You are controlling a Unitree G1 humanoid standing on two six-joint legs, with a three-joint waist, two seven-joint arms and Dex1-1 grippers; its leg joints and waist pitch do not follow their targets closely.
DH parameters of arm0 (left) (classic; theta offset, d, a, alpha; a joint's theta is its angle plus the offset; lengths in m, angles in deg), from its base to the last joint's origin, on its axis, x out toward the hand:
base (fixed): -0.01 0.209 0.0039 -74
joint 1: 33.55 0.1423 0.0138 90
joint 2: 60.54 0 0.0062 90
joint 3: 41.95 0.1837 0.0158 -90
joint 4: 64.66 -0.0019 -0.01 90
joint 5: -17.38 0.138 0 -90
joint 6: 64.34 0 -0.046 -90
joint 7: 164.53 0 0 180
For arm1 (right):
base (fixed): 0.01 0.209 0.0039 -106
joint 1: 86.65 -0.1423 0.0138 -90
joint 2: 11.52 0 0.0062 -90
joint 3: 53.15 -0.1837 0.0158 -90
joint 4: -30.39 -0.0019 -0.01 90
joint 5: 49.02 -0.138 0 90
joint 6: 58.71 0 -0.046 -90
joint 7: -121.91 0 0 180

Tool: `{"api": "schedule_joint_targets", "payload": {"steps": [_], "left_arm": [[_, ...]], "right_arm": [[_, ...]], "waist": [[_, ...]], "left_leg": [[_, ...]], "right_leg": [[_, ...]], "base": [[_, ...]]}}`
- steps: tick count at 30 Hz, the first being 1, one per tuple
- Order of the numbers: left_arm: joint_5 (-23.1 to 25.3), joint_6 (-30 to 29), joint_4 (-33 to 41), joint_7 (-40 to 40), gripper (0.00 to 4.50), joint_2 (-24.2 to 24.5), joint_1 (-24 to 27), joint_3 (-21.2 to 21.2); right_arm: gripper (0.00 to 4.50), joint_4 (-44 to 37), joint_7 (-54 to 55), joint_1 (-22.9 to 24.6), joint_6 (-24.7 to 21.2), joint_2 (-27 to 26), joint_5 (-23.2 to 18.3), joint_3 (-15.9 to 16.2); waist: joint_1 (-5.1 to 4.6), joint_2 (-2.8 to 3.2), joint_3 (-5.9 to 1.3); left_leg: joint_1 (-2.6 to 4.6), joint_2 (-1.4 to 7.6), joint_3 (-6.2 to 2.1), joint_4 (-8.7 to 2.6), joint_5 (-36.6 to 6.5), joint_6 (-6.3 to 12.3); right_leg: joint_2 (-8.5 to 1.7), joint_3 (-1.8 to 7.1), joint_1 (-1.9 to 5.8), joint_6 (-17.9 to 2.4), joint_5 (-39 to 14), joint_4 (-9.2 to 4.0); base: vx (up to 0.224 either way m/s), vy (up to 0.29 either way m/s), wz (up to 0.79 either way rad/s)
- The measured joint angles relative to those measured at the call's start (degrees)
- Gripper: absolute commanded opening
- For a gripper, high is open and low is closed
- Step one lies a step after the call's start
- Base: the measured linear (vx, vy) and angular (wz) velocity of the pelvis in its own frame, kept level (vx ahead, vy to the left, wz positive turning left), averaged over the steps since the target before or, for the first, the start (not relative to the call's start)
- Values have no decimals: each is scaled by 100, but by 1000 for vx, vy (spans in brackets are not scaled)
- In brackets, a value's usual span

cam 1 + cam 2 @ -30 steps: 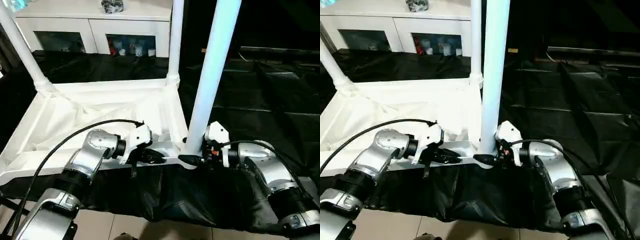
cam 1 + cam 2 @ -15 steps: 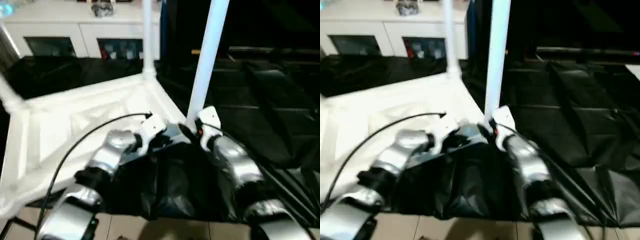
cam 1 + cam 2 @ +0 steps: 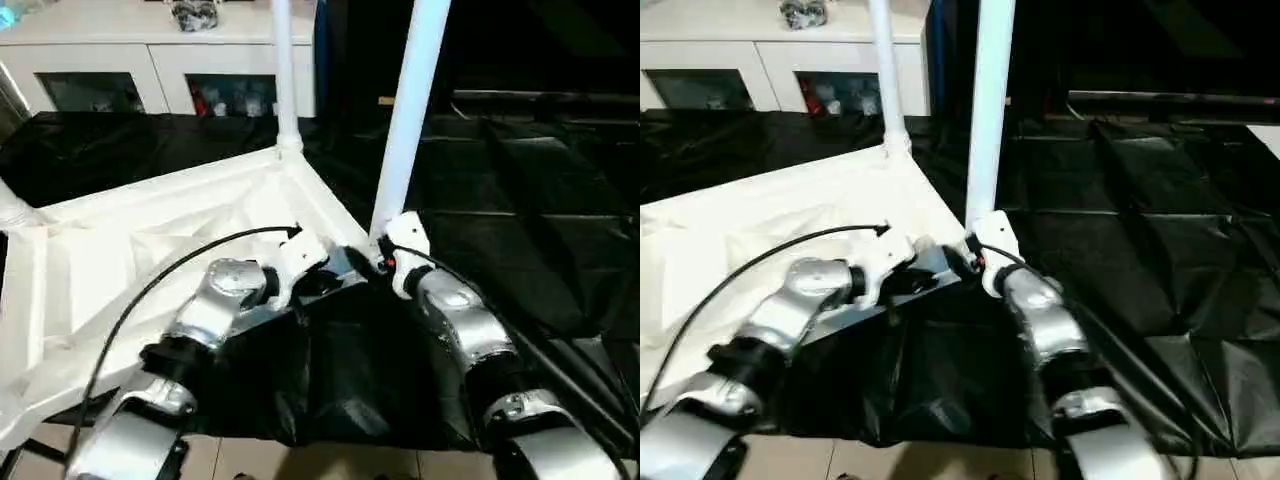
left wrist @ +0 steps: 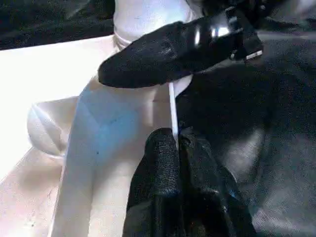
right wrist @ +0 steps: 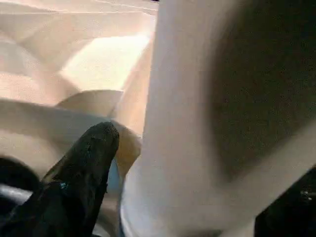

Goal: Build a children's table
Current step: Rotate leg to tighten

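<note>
From my seat the children's table (image 3: 150, 240) is lying upside down on black sheeting (image 3: 520, 230), ribbed underside up, with legs standing in the corner sockets. The near leg (image 3: 405, 130) rises right in front of my right pincer (image 3: 378, 258), and the far leg (image 3: 283, 80) stands well behind it. My left pincer (image 4: 173, 143) is squeezed shut on the thin edge of the tabletop, just beside the near corner socket. The right pincer sits at the base of the near leg with its fingers (image 5: 86, 163) spread either side of it; the wrist view is so close up that I can't tell if they're actually gripping or just resting against it. Behind the far leg there's a white cabinet (image 3: 170, 60) with glass doors
</note>
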Motion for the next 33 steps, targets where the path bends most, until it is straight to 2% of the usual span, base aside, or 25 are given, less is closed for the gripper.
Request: {"api": "schedule_joint_targets", "payload": {"steps": [3,7,12,13,18,20,24,28,33], "left_arm": [[-90,87,37,351,0,114,52,5],[-187,179,31,872,0,267,66,32],[-364,179,31,1455,0,451,95,48],[-400,178,33,1573,0,496,114,49],[-495,174,55,1991,0,616,146,80],[-499,175,58,2108,0,630,146,96],[-497,176,57,2163,0,636,145,109],[-482,192,58,2123,0,634,146,121],[-326,224,59,1490,0,535,161,87]], "right_arm": [[378,-305,-719,203,95,250,-124,95],[378,-873,-1863,568,3,711,-424,209],[378,-1273,-2851,766,-114,1108,-660,360],[351,-1323,-2989,801,-125,1141,-696,384],[327,-1559,-3310,863,-313,1225,-746,487],[302,-1665,-3365,914,-360,1234,-754,535],[280,-1764,-3378,989,-411,1258,-777,534],[271,-1768,-3356,998,-426,1249,-773,531],[270,-1688,-2501,1017,-489,923,-546,349]], "waist": [[17,-5,2],[120,-24,14],[179,-25,14],[179,-25,14],[199,-24,14],[232,-24,14],[282,-24,13],[294,-20,11],[281,-21,10]], "left_leg": [[-2,1,2,-1,0,1],[-7,2,4,5,0,1],[-7,3,12,12,0,1],[-6,4,12,12,0,1],[-8,4,11,11,0,1],[-10,4,11,12,0,1],[-9,4,11,13,0,1],[-5,4,11,10,0,1],[6,3,11,3,0,0]], "right_leg": [[0,0,0,3,-4,0],[-1,1,0,3,-3,0],[-2,7,1,1,-2,3],[-2,6,2,1,-2,4],[-2,5,2,1,-2,5],[-3,5,2,2,-2,4],[-3,7,3,2,-2,4],[-3,6,3,2,-2,5],[-3,5,6,27,-17,8]], "base": [[0,0,0],[0,0,0],[0,0,0],[0,0,0],[0,0,0],[0,0,0],[0,0,0],[0,0,0],[0,0,0]]}}
